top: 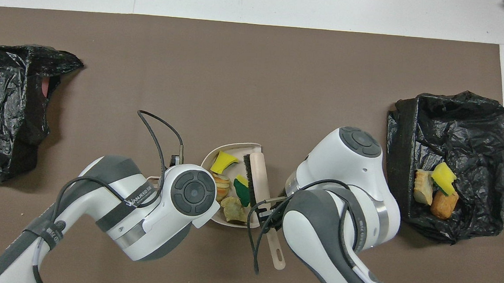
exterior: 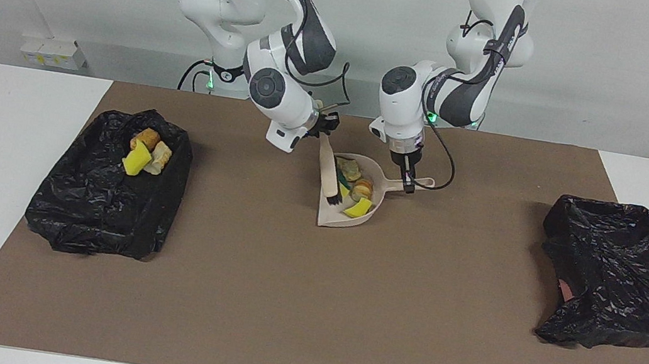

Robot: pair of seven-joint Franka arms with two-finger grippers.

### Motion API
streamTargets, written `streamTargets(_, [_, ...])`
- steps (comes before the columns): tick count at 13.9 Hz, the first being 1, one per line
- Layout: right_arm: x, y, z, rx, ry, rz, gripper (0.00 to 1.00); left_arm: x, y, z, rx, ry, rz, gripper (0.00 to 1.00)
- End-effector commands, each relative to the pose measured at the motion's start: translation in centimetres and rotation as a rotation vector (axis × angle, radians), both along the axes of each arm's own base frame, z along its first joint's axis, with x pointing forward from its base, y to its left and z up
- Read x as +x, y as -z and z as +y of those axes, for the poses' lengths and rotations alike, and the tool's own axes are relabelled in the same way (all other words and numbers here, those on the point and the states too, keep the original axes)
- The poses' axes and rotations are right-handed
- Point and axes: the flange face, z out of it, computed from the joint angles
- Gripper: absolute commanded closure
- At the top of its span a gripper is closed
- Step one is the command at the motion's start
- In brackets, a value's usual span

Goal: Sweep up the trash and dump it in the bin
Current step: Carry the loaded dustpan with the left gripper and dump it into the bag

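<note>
- The right gripper (exterior: 324, 129) is clamped on the brush (exterior: 329, 171) by its handle, bristles down inside the dustpan (exterior: 340, 217). I reckon that slant is there to rake the pieces toward the pan's closed back.
- The left gripper (exterior: 407, 181) is pinched shut on the dustpan's handle, flat on the brown mat (exterior: 307, 306). It looks like it is bracing the pan against the brush's push.
- The trash (exterior: 355, 189) still to go, four yellow sponge and tan bread lumps, is bunched in the pan against its back wall, at about three o'clock from the bristles in the facing view.
- Three more pieces (exterior: 145, 155) already sit in the black-lined bin (exterior: 103, 221) at the right arm's end, at nine o'clock from the pan in that view.
- Another black bag (exterior: 622, 275) lies at the left arm's end, at three o'clock.
- Pose: the right arm reaches down, wrist cocked toward the pan. The left arm drops almost straight down onto the handle.
</note>
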Motion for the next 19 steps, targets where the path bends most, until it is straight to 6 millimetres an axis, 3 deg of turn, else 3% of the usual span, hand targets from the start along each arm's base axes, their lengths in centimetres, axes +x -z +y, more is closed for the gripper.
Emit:
streamTargets(1, [-1.0,-5.1,-1.8,-0.117,0.05,-0.016,1.0,0.1,0.2,1.2,-0.008,0.008,-0.002,1.0])
streamTargets(4, [-3.3,-8.6,-2.6,-0.23,0.096,-0.035,1.0,1.2,0.1,2.0,-0.013,0.042,0.009,1.0])
streamTargets(6, [-6.1,-10.1,-2.3,-0.32,0.123,-0.065,1.0,3.0,-1.1,3.6,-0.015,0.048,0.007,1.0])
streamTargets(8, [-7.8,-9.5,-1.0,-0.327,0.116,-0.073,1.0,4.6,-2.1,5.8,-0.015,0.064,0.009,1.0])
streamTargets(10, [-9.6,-8.4,2.9,-0.376,0.184,-0.097,1.0,6.0,-4.0,8.5,-0.044,0.075,0.016,1.0])
streamTargets(12, [-11.5,-6.2,7.2,-0.393,0.23,-0.132,1.0,7.9,-6.1,12.3,-0.065,0.113,0.016,1.0])
streamTargets(15, [-11.7,-2.9,11.0,-0.338,0.243,-0.127,1.0,10.3,-8.8,20.4,-0.113,0.024,-0.006,1.0])
streamTargets(18, [-12.9,0.4,13.3,-0.313,0.211,-0.111,1.0,11.9,-10.9,29.1,-0.136,-0.097,-0.043,1.0])
streamTargets(19, [-13.0,2.0,13.2,-0.313,0.228,-0.109,1.0,12.2,-11.8,32.6,-0.159,-0.147,-0.059,1.0])
